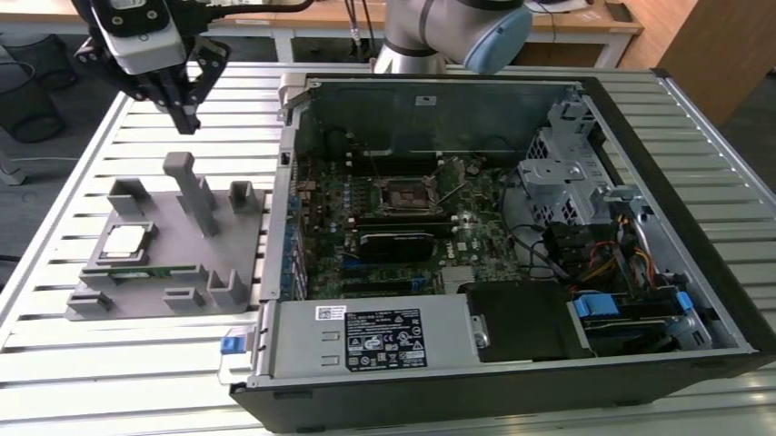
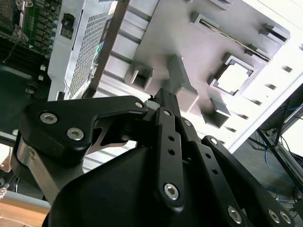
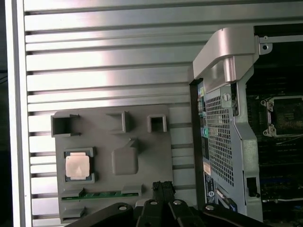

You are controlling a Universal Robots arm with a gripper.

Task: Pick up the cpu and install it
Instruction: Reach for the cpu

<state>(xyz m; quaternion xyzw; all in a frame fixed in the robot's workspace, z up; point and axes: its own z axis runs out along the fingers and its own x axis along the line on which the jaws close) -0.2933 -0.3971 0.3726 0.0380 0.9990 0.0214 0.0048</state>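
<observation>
The cpu (image 1: pixel 125 240), a small square chip with a silvery top, lies flat in a recess of the grey holder (image 1: pixel 194 295) on the slatted table, at the exterior view's left. Both wrist views show the cpu (image 3: pixel 77 166) (image 2: pixel 234 77) in that same recess. My gripper (image 1: pixel 184 123) hangs well above the holder, apart from the cpu. Its fingers meet at the tips with nothing between them, seen in both wrist views (image 3: pixel 163 185) (image 2: pixel 164 94). The black socket (image 1: pixel 404 193) sits on the motherboard inside the open computer case.
A thin green memory stick (image 1: pixel 140 271) lies in a slot of the holder next to the cpu. Grey posts (image 1: pixel 194 191) stand up from the holder. The case wall (image 1: pixel 289 182) rises right beside the holder. Cables and a drive cage (image 1: pixel 570 173) crowd the case's far side.
</observation>
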